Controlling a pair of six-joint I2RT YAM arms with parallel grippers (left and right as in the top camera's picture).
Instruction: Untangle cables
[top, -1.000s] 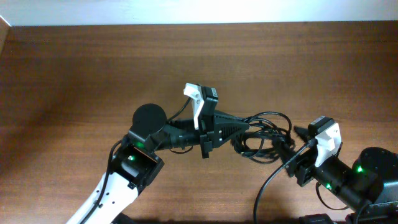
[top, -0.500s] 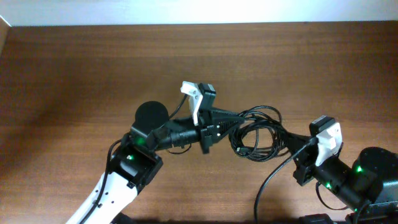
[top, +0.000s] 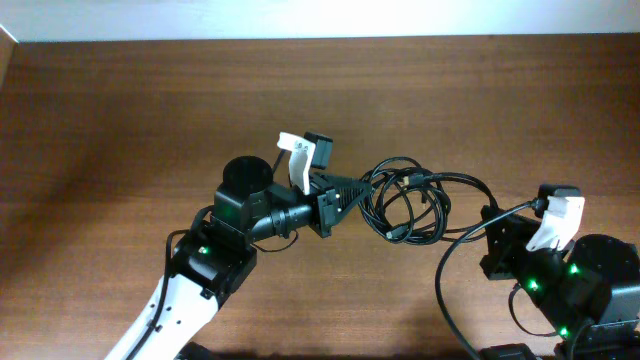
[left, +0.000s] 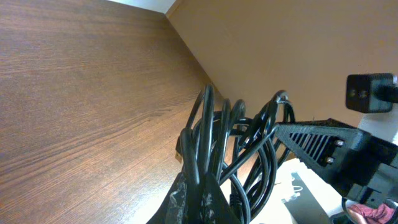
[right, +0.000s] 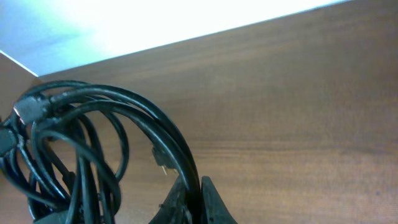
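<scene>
Nearest me, the right claw (top: 488, 212) is pinched together on one black strand at about 4 o'clock from the bundle; its wrist view shows the tips clamped on that cord. The left claw (top: 357, 190) reaches in from 9 o'clock, jaws closed on several loops of the cables (top: 388, 205). A small label on its white piece is too tiny to read. The cables hang as a loose coil strung between both claws, just right of the middle of the brown table (top: 120, 120), a silver-tipped plug dangling at its 7 o'clock.
</scene>
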